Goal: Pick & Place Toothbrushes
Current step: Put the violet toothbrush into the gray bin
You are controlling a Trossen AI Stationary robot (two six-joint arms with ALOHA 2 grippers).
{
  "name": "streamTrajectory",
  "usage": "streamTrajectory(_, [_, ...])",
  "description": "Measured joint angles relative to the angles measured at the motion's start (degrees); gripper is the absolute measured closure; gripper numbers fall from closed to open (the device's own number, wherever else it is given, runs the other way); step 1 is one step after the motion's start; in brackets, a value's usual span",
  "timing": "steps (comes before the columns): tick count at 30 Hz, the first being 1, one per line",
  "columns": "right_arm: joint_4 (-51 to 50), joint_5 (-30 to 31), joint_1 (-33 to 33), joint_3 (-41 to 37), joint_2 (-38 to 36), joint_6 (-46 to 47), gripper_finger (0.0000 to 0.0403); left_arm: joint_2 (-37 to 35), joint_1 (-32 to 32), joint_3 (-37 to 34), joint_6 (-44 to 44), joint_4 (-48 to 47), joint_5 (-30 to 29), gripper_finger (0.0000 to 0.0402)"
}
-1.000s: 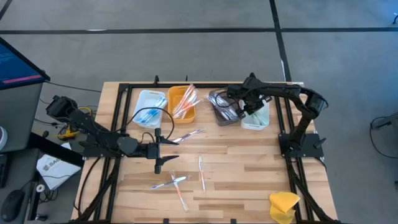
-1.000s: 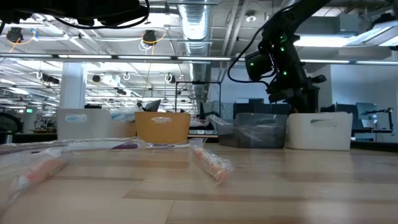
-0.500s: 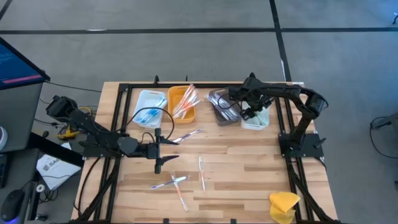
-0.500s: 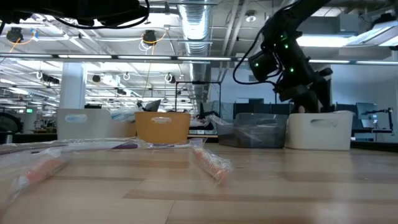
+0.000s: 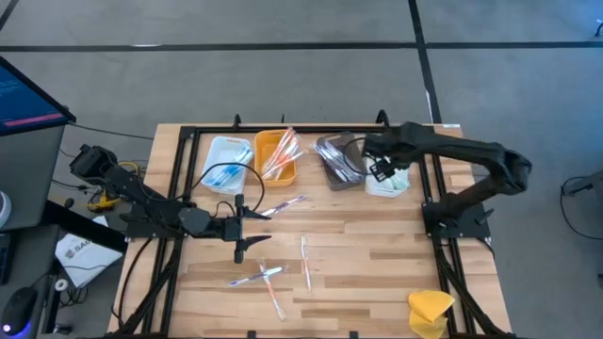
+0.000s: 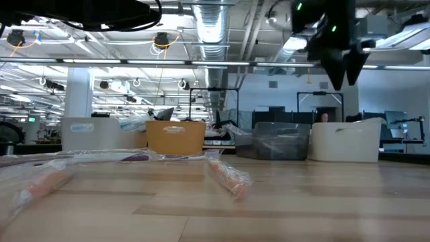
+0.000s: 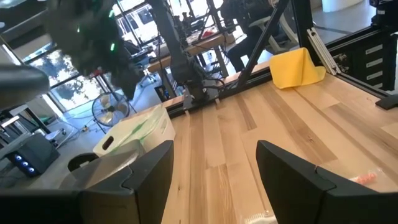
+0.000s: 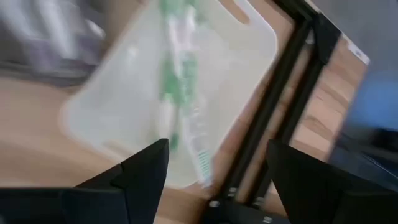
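Observation:
Several wrapped toothbrushes lie loose on the wooden table: one (image 5: 283, 204) near the trays, one (image 5: 304, 259) at mid-table, and two crossed (image 5: 259, 276) toward the near edge. Green toothbrushes (image 8: 177, 93) lie in the white tray (image 5: 388, 177) at the far right. My right gripper (image 5: 382, 169) hangs open above that tray, fingers pointing steeply down, with nothing between them (image 8: 214, 186). It shows high above the tray (image 6: 342, 141) in the low view. My left gripper (image 5: 241, 228) stands open and level at mid-left, holding nothing (image 7: 214, 180).
Along the far edge stand a white tray with blue toothbrushes (image 5: 226, 162), an orange tray with pink ones (image 5: 276, 158) and a grey tray (image 5: 339, 162). A yellow lump (image 5: 431, 311) sits at the near right corner. A black frame (image 5: 429, 188) borders the table.
My right gripper has risen from down at the white tray to well above it, tipping less steeply downward. The green toothbrushes stay in the tray.

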Motion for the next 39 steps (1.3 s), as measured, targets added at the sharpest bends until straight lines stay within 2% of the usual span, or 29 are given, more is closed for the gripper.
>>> streamTrajectory(5, [1.4,0.6,11.4,-0.9,-9.7,8.2,0.0138,0.0,0.0,0.0,0.0,-0.1,0.0,0.0179])
streamTrajectory(11, [8.2,5.7,30.6,-6.4,-19.0,22.3,0.0138,0.0,0.0,0.0,-2.9,-2.6,0.4,0.0179])
streamTrajectory(14, [15.9,8.8,39.3,-10.9,-21.2,26.8,0.0138,0.0,0.0,0.0,-3.1,-5.7,4.3,0.0179])
streamTrajectory(16, [22.2,10.7,44.0,-13.9,-21.5,26.5,0.0138,0.0,0.0,0.0,-3.0,-7.4,8.4,0.0179])
streamTrajectory(19, [34.1,12.8,49.3,-18.3,-20.8,19.3,0.0138,-0.1,0.0,0.0,-3.0,-8.8,14.0,0.0179])
streamTrajectory(22, [45.9,14.8,52.5,-21.4,-18.6,10.9,0.0138,-0.5,0.0,0.0,-3.0,-9.0,16.9,0.0179])
streamTrajectory(27, [65.8,16.8,53.6,-23.6,-12.3,-3.4,0.0138,-1.8,0.0,0.0,-3.2,-9.1,16.7,0.0179])
streamTrajectory(33, [83.6,16.9,52.9,-23.6,-1.1,-18.1,0.0138,-2.1,0.0,0.0,-4.1,-9.1,14.3,0.0179])
streamTrajectory(39, [91.3,16.7,46.5,-19.5,9.4,-30.4,0.0138,-3.6,0.0,0.0,-4.1,-9.0,10.7,0.0179])
